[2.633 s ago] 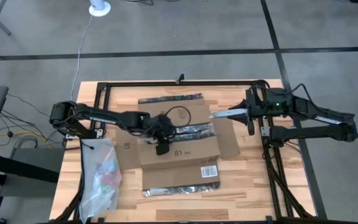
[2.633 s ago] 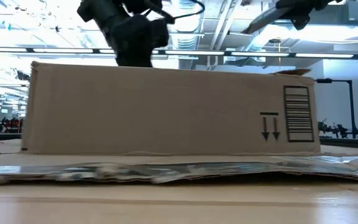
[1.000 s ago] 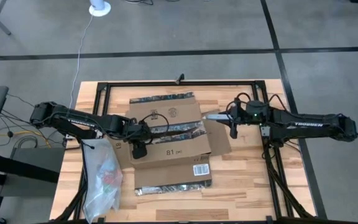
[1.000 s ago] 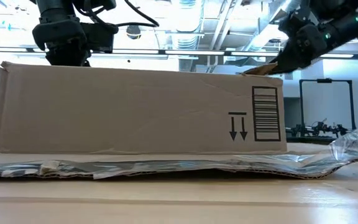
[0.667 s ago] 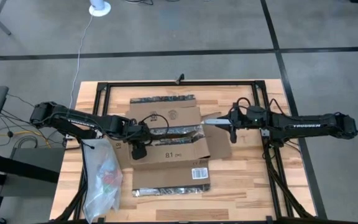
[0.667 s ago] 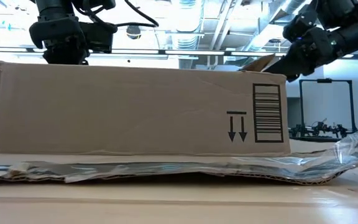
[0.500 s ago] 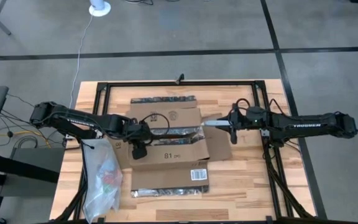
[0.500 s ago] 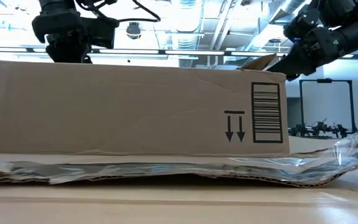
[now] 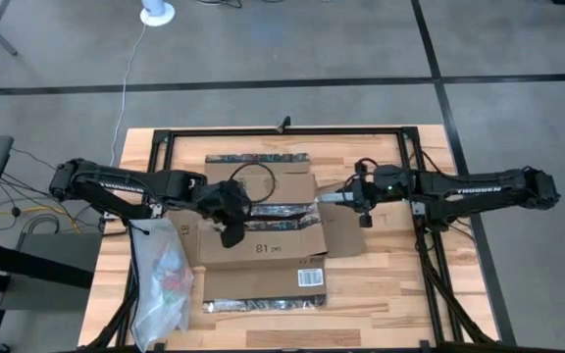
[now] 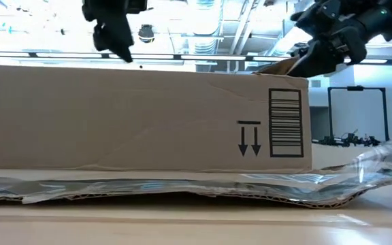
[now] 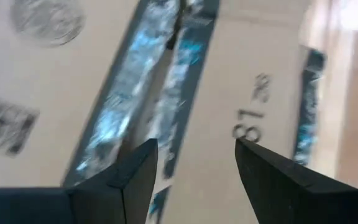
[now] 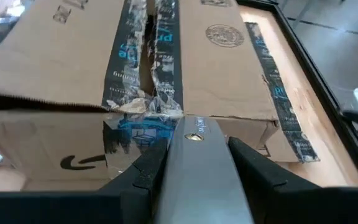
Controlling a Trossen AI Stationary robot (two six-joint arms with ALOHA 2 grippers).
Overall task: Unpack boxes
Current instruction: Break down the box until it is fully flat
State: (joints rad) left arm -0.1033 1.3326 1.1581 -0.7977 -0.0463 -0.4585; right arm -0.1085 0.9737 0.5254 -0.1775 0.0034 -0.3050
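Where the low view looks level across the wooden counter [image 9: 381, 284], the nearest item is a crumpled flap of dark printed tape [image 10: 182, 187] lying flat at the foot of the box.

Box [image 9: 258, 230]: brown corrugated cardboard, at counter centre, side flaps splayed flat. Near wall carries a barcode print and two down-arrows [image 10: 249, 143]. The splayed flap at 6 o'clock carries a white barcode label [image 9: 309, 278]. Top carries "81" and a torn taped seam [image 12: 143, 68] running from 9 to 3 o'clock.

Plastic bag [image 9: 160, 284]: clear, coloured contents, at 8 o'clock of the box, on the counter's edge.

Left gripper [image 9: 230, 233]: above the box top, at the seam's 9 o'clock half. Fingers [image 11: 135, 171] spread apart, grasping nothing, hanging over the tape.

Right gripper [image 9: 362, 196]: at the box's 3 o'clock end. Fingers [image 12: 145, 171] clenched on a grey metal blade [image 12: 197, 168], whose tip sits at the torn tape on the end of the seam.

Beyond: black frame [image 9: 282, 130] at the counter's 12 o'clock edge, then grey floor [image 9: 292, 49].
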